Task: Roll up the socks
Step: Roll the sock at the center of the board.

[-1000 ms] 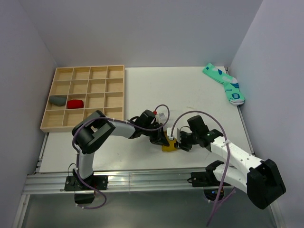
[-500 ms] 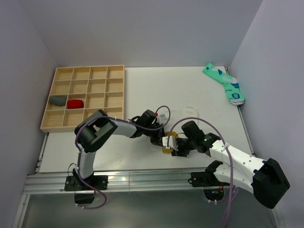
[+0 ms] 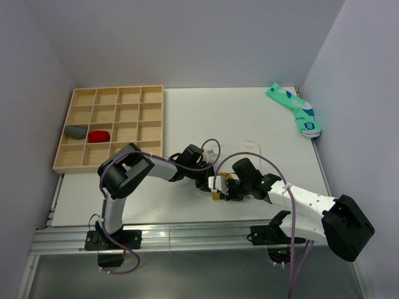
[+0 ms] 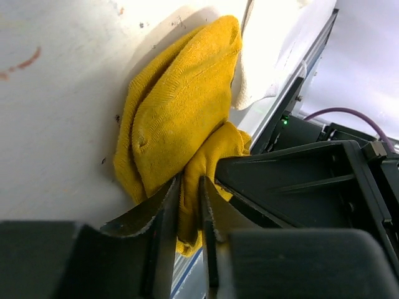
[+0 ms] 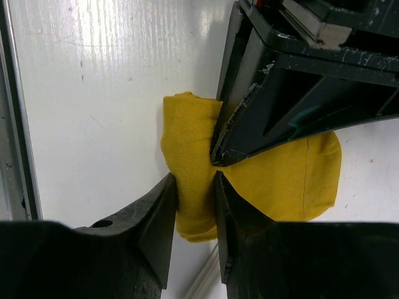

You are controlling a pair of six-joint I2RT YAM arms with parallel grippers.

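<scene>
White desk (image 3: 187,112), bunched mustard-yellow knitted sock (image 4: 181,112), one fold pinched between left fingers (image 4: 163,237), right fingers (image 5: 159,224) clamped on another fold.

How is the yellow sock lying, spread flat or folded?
Folded: the yellow sock lies bunched in layers; left hand and right hand each pinch a fold.

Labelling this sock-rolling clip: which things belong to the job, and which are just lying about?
Job: mustard-yellow fabric sock, plain white fabric sock.
Lying about: teal patterned socks, wooden compartment tray, grey bundle, red bundle.
</scene>
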